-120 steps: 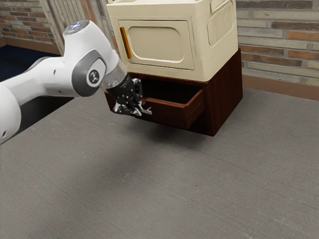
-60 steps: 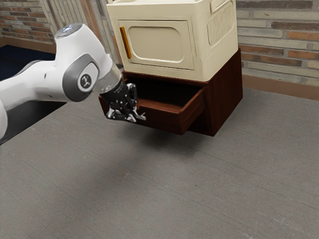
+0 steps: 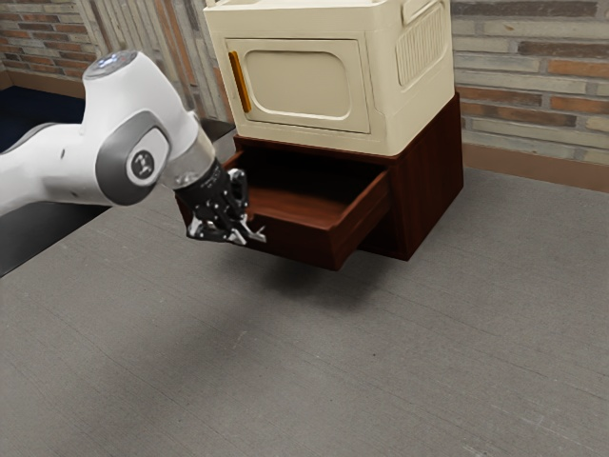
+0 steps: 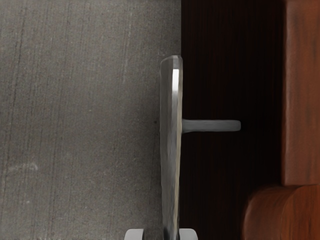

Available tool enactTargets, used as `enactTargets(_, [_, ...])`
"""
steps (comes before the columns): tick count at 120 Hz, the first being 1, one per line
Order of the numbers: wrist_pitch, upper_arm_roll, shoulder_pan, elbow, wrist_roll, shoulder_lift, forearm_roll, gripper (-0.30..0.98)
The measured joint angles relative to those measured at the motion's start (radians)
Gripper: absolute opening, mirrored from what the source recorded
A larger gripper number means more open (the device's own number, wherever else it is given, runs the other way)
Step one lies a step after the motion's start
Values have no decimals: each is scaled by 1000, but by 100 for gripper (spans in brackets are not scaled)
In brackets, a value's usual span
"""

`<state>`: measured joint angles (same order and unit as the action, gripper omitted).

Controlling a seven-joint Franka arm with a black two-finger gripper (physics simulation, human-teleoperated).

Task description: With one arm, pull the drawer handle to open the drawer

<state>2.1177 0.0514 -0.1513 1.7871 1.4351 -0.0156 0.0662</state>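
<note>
Gripper [image 3: 249, 231] straddling the metal handle [image 4: 171, 140], drawer-side finger against it, wrist view. Drawer [image 3: 309, 243] partway out of the brown cabinet [image 3: 433, 181], its handle at the front; exterior view has the cabinet at about 2 o'clock from the gripper, arm [image 3: 133, 133] coming in from 10. Step looks like the pull, opening well along. To do it well: draw straight toward 7-8 o'clock in the exterior view, level, slow, wrist angle fixed. Twisting or lifting could jam the drawer or slip the thin bar. Ease off near full travel; cream box [image 3: 304, 86] sits on top, so no jerks.
</note>
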Motion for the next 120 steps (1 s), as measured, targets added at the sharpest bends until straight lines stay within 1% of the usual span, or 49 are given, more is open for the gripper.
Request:
enactTargets(90, [10,8,0,132,6,115,-1,-2])
enactTargets(103, [15,8,-25,133,5,116,-8,4])
enactTargets(120, [17,8,-20,132,2,144,-27,11])
